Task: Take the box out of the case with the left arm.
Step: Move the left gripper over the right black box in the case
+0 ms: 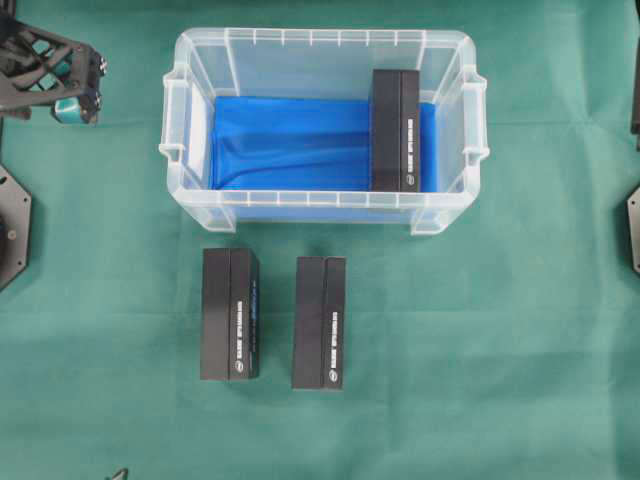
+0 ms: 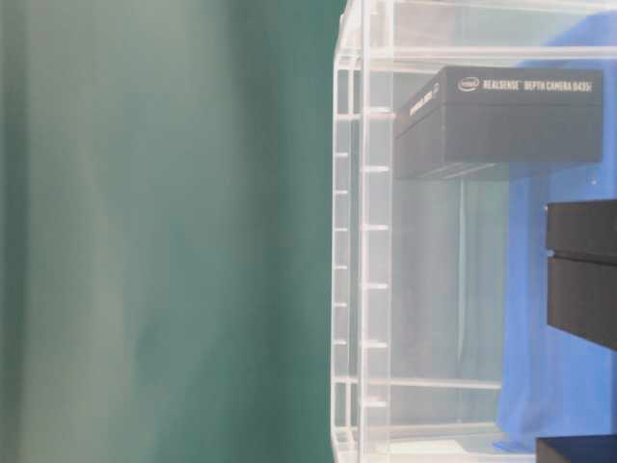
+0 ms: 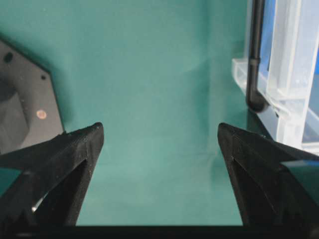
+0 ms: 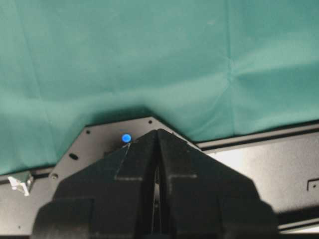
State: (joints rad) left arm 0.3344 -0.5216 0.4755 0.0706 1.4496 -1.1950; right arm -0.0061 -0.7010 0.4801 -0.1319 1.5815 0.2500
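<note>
While one box (image 1: pixel 396 130) stands inside the case (image 1: pixel 320 198) at its right end, upper middle of frame, we've two boxes (image 1: pixel 230 314) out on the cloth; our left gripper (image 1: pixel 72 88), jaws wide and empty, hovers upper left.

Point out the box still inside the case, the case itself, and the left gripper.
box in the case (image 1: pixel 396 130), overhead view, top face.
case (image 1: pixel 320 38), overhead view, far rim.
left gripper (image 3: pixel 160 133), left wrist view, between its open fingertips.
</note>
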